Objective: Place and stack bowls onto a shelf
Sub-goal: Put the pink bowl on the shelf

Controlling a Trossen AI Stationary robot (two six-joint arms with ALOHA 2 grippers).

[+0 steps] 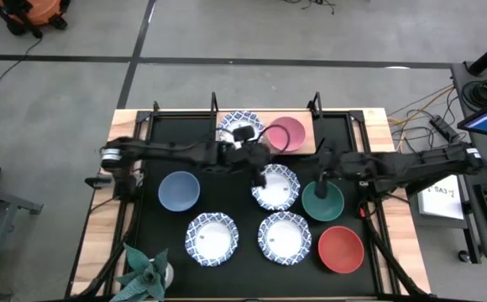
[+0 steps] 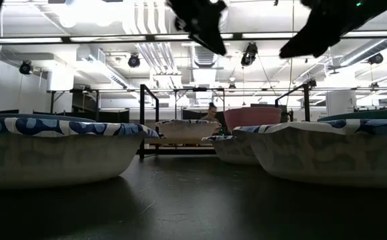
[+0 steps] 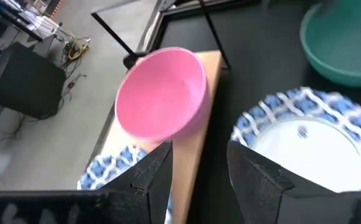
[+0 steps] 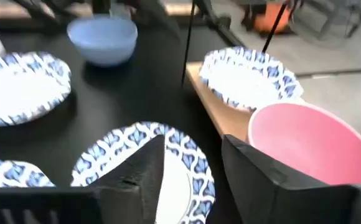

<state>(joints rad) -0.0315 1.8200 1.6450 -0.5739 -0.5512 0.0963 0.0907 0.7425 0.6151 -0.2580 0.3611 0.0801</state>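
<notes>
Near edge, lower frame in high view: red bowl [image 1: 341,249], two patterned bowls [image 1: 212,238] [image 1: 285,237]. Mid-frame: blue bowl [image 1: 179,190], green bowl [image 1: 322,200], another patterned bowl [image 1: 276,186]. Left gripper [image 3: 199,171] empty, fingers apart, above table centre. Right gripper [image 4: 193,171] also parted, empty, near green bowl. Upper centre: shelf [image 1: 304,134] carrying pink bowl [image 1: 285,133] beside a patterned bowl [image 1: 240,125].

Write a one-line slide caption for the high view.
Pink bowl and one patterned bowl on the shelf; six bowls wait on the table.
</notes>
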